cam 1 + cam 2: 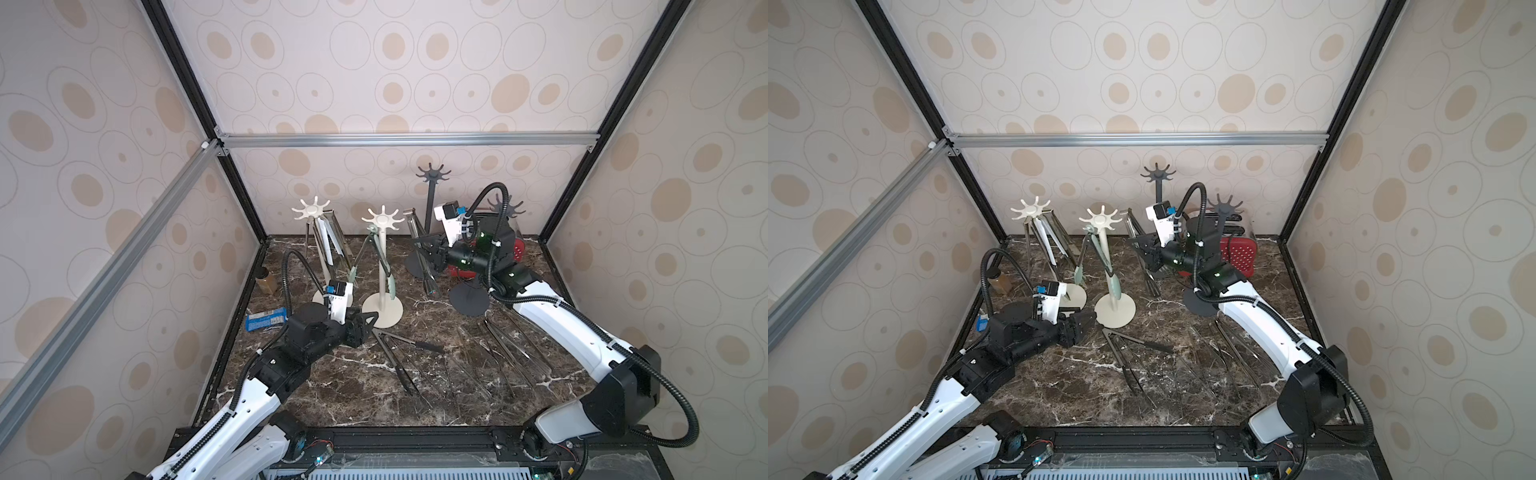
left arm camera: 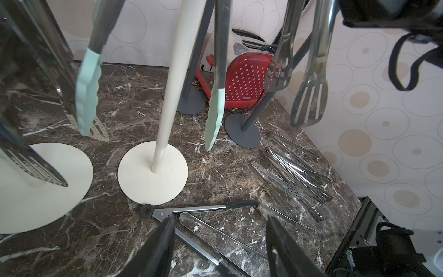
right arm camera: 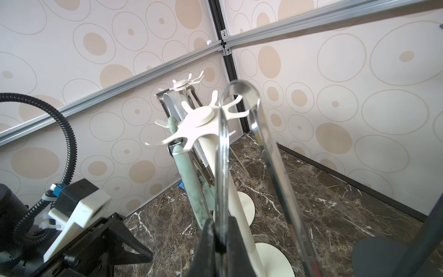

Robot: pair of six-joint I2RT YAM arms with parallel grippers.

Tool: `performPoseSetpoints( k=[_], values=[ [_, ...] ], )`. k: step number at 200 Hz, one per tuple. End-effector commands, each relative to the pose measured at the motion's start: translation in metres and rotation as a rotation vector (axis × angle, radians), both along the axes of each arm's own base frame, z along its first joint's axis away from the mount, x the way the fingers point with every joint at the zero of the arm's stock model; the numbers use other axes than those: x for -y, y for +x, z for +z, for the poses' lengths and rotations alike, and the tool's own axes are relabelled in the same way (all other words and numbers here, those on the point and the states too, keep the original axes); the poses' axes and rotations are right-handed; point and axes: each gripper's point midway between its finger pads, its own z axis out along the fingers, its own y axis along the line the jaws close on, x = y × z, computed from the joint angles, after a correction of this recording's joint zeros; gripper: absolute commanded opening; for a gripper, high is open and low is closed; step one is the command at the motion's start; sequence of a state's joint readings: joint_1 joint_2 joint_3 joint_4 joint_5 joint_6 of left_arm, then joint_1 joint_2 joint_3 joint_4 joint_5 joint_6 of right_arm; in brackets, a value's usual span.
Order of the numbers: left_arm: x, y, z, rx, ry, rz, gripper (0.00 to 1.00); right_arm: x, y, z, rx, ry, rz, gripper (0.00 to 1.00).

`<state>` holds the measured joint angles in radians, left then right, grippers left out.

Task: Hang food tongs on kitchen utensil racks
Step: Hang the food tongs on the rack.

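The right claw (image 3: 220, 239), clamped on steel tongs (image 3: 221, 156), holds their bend near the crown of the cream rack (image 3: 199, 121), so the next move is probably settling it over a free hook, while the left claw (image 2: 220, 221) gapes empty.

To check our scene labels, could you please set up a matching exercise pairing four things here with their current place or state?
Things:
1. left gripper
2. right gripper
3. green-tipped tongs
4. black-tipped tongs

Places or states:
A. hanging from a cream rack
B. lying flat on the table
C. open, low over the table
D. shut on steel tongs

Pairs: 1-C, 2-D, 3-A, 4-B.
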<state>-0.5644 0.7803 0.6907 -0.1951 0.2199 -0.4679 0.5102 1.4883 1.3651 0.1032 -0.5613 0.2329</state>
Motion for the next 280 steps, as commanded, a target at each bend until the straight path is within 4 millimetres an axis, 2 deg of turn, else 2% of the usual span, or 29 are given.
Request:
performPoseSetpoints(
  k=[1,81,161,280],
  values=[
    [0.0,0.0,0.013,0.03,-0.034,0.0,0.61,-0.008,-0.006,0.024,0.055,0.048,0.045,0.0],
    [0.0,0.0,0.012,0.029,-0.03,0.001,0.61,-0.018,-0.006,0.01,0.022,0.034,0.067,0.0],
    [-0.001,0.0,0.01,0.027,-0.028,0.006,0.61,-0.027,-0.008,-0.02,-0.039,0.007,0.085,0.0],
    [-0.001,0.0,0.009,0.023,-0.031,0.008,0.61,-0.027,-0.01,-0.072,-0.126,-0.058,0.08,0.0]
  ],
)
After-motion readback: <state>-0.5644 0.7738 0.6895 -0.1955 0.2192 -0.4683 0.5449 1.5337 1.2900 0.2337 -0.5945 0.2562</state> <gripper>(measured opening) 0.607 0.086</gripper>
